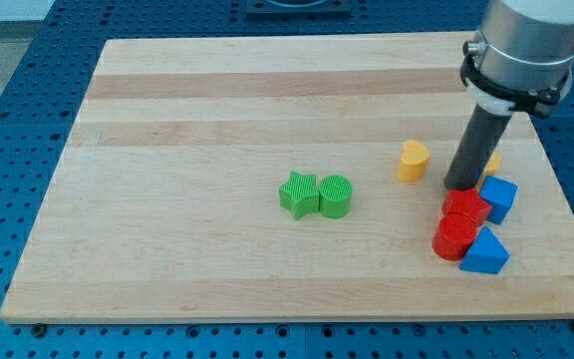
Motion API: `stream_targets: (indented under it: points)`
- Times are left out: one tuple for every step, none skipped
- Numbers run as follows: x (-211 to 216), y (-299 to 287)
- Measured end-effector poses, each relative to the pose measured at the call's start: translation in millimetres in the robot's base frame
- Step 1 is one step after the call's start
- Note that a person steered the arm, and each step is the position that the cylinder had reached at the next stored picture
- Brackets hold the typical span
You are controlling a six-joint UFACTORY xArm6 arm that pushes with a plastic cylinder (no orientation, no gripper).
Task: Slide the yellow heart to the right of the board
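On the view's right half of the wooden bench (217,90), the yellow plastic heart block (414,160) lies just left of my tip (460,186); there are no jaws, only a rod. I judge the tip must circle to the heart's left, then push rightward above the red blocks (460,223); little room remains before the edge.

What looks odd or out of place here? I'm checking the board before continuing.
Nothing stands out. The yellow heart lies flat left of my tip; every visible block sits on the board, none tipped or damaged.
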State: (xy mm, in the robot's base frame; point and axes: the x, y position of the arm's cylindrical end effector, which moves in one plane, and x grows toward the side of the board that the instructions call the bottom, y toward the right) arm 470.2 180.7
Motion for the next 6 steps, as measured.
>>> stream_targets:
  points:
    - [-18.1,0.0]
    - [-10.7,-3.2]
    - [12.2,-21.9]
    - [24.6,-51.0]
    - [19.2,-88.0]
    - [-23.2,-91.9]
